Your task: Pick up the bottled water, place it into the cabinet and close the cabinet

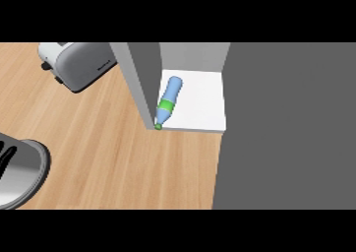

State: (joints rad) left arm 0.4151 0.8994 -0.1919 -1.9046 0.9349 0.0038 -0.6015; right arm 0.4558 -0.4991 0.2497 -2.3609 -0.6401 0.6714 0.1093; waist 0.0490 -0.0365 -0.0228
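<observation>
Locate the bottle (168,101) inside the cabinet (194,55): lying flat on the white shelf (202,103), green cap (158,127) at the near edge, just beside the foot of the grey panel (139,78) at the left. Treat pick-up and placing as done, by judgement; treat closing as the step in hand. Find the left hand (2,160) at the near left edge, fingers straight, grasping nothing, well apart from the cabinet. Expect no right hand in this view. For the next move, identify the door first: the dark slab (297,123) at the right. Check cap clearance at the shelf's near edge before swinging anything shut. Note the wooden counter (123,157), with a toaster (75,64) far left.
</observation>
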